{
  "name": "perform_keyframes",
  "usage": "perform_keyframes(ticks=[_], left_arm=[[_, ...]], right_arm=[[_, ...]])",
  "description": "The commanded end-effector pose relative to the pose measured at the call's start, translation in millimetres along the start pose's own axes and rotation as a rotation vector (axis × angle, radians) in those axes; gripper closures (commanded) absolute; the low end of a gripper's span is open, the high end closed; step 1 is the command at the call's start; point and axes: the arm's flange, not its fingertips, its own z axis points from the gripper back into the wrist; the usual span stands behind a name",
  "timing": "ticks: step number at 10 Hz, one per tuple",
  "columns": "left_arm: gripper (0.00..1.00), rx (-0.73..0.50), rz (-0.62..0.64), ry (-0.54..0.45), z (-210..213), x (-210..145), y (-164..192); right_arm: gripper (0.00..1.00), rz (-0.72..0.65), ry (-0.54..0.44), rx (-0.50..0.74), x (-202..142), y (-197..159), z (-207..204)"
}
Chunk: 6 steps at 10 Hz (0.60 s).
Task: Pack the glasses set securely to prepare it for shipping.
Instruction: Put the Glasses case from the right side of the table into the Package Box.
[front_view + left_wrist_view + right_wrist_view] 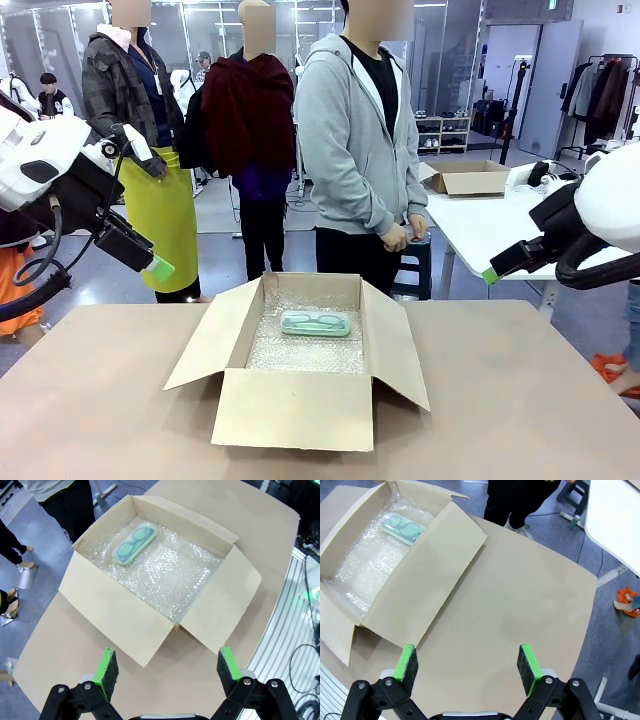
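Front view
- Box: an open cardboard box (300, 405) sits mid-table (520, 400) with its flaps spread and bubble wrap (300, 352) on its floor.
- Mint green case: the mint green case (315, 322) lies flat on the wrap toward the box's 12 o'clock wall.
- Left gripper: the left gripper (158, 268) is raised at 9 o'clock, well apart from the box.
- Right gripper: the right gripper (490, 273) is raised at 3 o'clock, well apart from the box.
- Person: the person (350, 150) stands at 12 o'clock with hands together.

Left wrist view
- Left gripper: the left gripper (166, 655) has its jaws wide and nothing between the pads.
- Mint green case: the mint green case (134, 544) is at 11 o'clock, on the wrap inside the box (115, 615).

Right wrist view
- Right gripper: the right gripper (467, 651) has its jaws wide and empty, above bare table.
- Mint green case: the mint green case (404, 527) is at 10 o'clock, inside the box.
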Motion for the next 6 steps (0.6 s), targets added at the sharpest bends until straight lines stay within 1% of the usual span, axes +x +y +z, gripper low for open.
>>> perform_keyframes(ticks=[1,6], left_arm=[[0.00,0.005,-0.002,-0.009,1.5,0.6,0.9],[0.00,0.005,-0.002,-0.009,1.5,0.6,0.9]], right_arm=[[0.00,0.001,-0.003,-0.003,0.3,1.0,-0.8],[0.00,0.001,-0.003,-0.003,0.3,1.0,-0.8]])
